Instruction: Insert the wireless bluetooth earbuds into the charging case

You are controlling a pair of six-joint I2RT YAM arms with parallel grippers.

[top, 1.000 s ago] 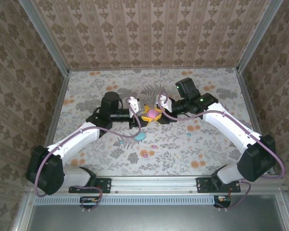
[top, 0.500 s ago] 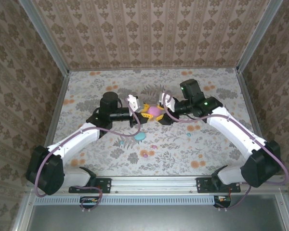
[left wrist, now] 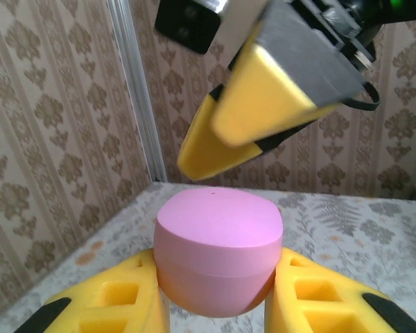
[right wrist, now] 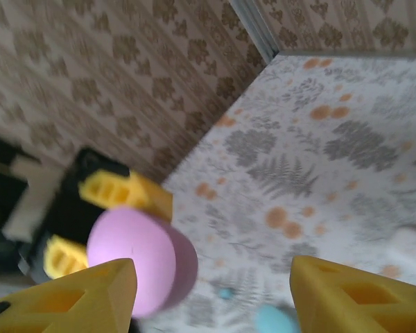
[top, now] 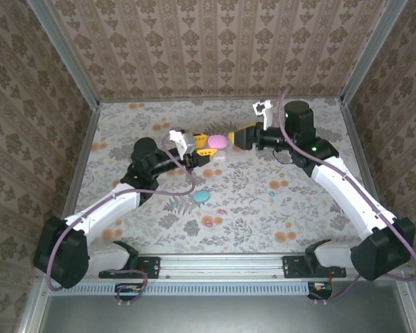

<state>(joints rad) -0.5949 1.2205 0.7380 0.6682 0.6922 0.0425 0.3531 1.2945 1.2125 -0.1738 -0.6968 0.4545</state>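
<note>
A pink charging case [top: 217, 141] hangs above the table with its lid down, and my left gripper [top: 213, 146] is shut on it. In the left wrist view the case [left wrist: 218, 246] sits squeezed between the yellow fingers [left wrist: 111, 305]. My right gripper [top: 241, 137] stands open just right of the case, with nothing in it. In the right wrist view the case [right wrist: 140, 260] is ahead on the left, beyond my open right gripper [right wrist: 215, 305]. Tiny earbuds lie on the table: teal ones [top: 174, 206] [top: 271, 194] and two pink ones [top: 222, 211].
A teal oval case [top: 202, 196] lies on the floral tabletop near the middle, also seen in the right wrist view [right wrist: 277, 320]. A whitish case [top: 220, 155] rests under the held case. Patterned walls enclose the table.
My right gripper has opened and drawn back to the upper right, away from the pink case. My left gripper has carried the case up and toward the back.
</note>
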